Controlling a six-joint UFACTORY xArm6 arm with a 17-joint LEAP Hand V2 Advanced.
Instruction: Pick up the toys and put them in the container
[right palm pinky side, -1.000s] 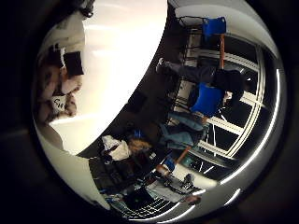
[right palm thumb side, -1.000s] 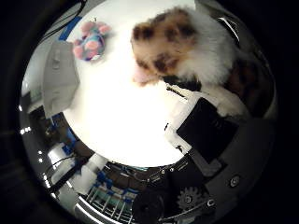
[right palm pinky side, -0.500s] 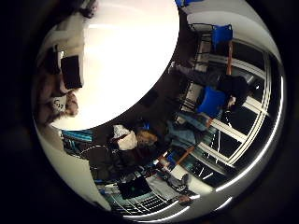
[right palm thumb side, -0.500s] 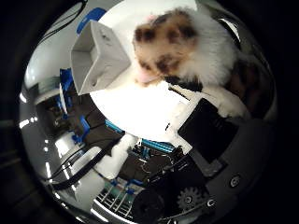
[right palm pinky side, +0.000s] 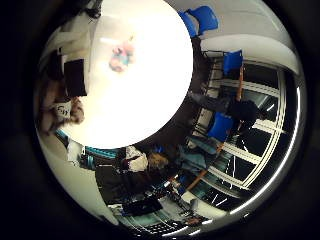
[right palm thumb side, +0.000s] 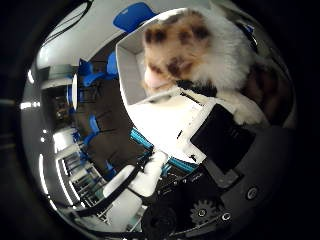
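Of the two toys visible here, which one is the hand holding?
The fluffy white plush dog with brown patches: it fills the thumb side view against the right hand, over the white container. The small pink and blue plush toy lies apart on the white table.

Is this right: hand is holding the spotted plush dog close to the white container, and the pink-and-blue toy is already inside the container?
Not quite. The hand does hold the spotted plush dog by the white container, but the pink-and-blue toy lies out on the white table, as the little finger side palm view shows.
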